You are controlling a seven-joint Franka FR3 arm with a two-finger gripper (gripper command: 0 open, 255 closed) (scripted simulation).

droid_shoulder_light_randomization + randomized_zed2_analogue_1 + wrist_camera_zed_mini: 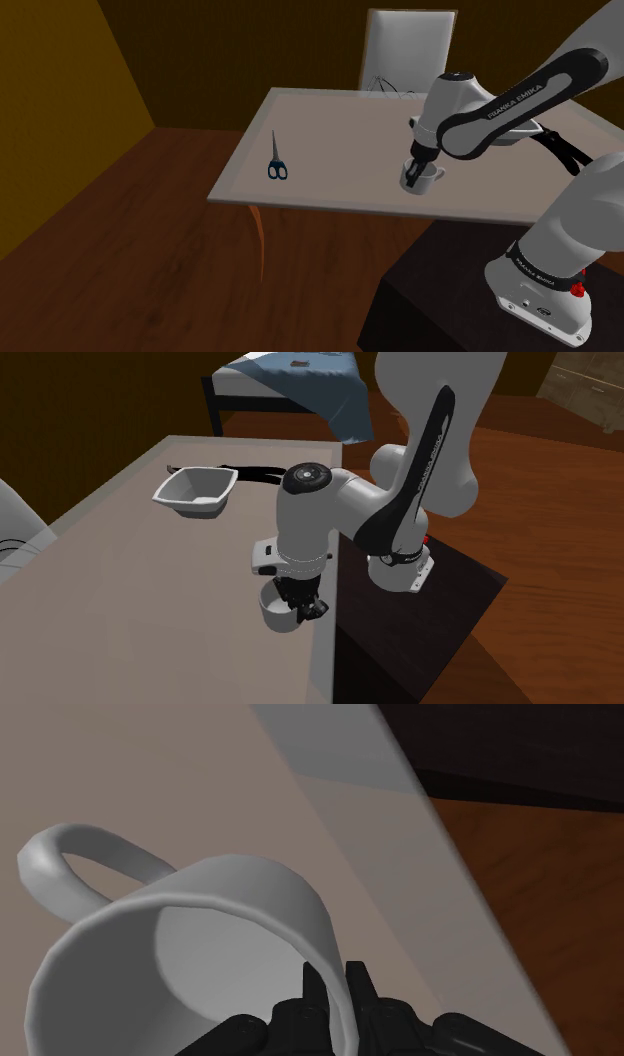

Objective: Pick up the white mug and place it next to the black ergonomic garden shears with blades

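Though the mug (250, 884) is gripped, the carry is not yet begun: it is at the table (330, 130) edge nearest the stand (430, 300), upright, pale grey-white, handle turned away from the gripper (335, 979). The fingers (358, 986) are almost closed and pinch the mug's wall at the rim, one inside the cup and one outside.

Shears (277, 165) lie flat toward the shoulder view's right of the same table, well apart from the mug, black and close to the pale bowl.

Progress, as judged: grasp made. Left to do: lift, carry across the table, set down just beside the shears, release.

Hard to read: whether the mug's base rests on the table or hangs just over it. The hand covers much of the mug in both exterior views, and the wrist view cuts off its lower side.

Also noted: a pale bowl (197, 490) on the table, apart from the mug; a chair (408, 50) behind the table.
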